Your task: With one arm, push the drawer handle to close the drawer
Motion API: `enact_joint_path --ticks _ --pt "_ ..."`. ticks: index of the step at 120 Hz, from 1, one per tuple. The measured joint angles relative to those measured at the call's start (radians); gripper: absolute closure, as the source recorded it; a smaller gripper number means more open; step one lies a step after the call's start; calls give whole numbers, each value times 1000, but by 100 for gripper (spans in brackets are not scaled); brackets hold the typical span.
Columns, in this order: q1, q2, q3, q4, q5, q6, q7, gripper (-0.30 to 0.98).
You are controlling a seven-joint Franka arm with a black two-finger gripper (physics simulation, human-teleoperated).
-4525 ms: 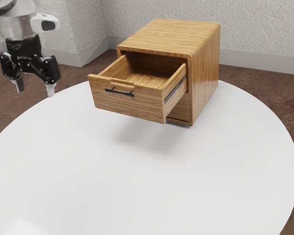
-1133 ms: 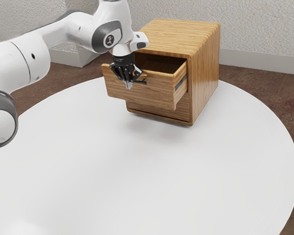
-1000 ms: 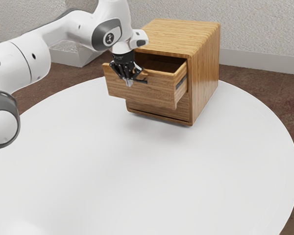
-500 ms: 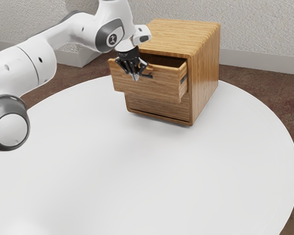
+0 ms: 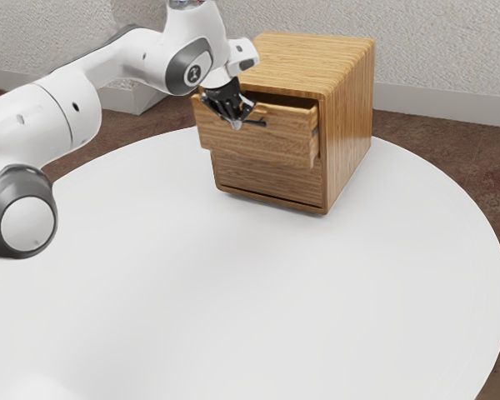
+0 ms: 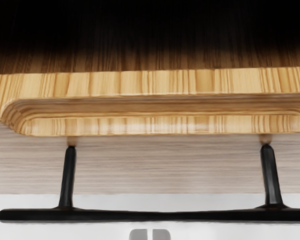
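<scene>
Listed from the exterior view's left: one white arm, behind and above the gripper. One black two-finger gripper, tilted, closed, fingertips nearly meeting. One black bar handle, at the fingertips, near mid-length; contact impossible to confirm. One wooden drawer, upper, partly open, front panel just past the gripper. One wooden cabinet, beyond the gripper, upright. One round white table, below the gripper, under the cabinet.
</scene>
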Motion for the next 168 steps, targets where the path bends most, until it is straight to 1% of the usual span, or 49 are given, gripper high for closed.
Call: enact_joint_path --ticks 12,23,34,73,93,107,112,116,117,119,120,124,135,142,146,159,168 --pt "-6 12 13 0 3 40 1 79" --pt "-31 16 58 0 4 77 1 79" --pt "-39 17 73 0 5 110 2 78" --pt "-34 66 79 0 -2 240 0 79" --pt "-39 72 78 9 -5 295 -2 78" --pt "-40 80 80 10 -10 324 -6 81" --pt "-40 82 79 7 -19 331 -6 79" --pt "-38 75 78 2 -41 325 -5 78" --pt "-37 67 77 -1 -51 318 -4 76" --pt "-36 48 76 -13 -72 303 -3 75" --pt "-36 38 74 -20 -81 294 -2 73" --pt "-31 -56 71 -108 -100 259 -5 74" --pt "-13 -386 58 -466 -167 172 -19 54" --pt "-3 -549 36 -633 -193 99 -27 42" --pt "3 -602 27 -682 -204 44 -31 36" --pt "76 -723 -84 -771 -193 -125 -29 21" --pt "71 -776 -122 -811 -188 -198 -18 15"
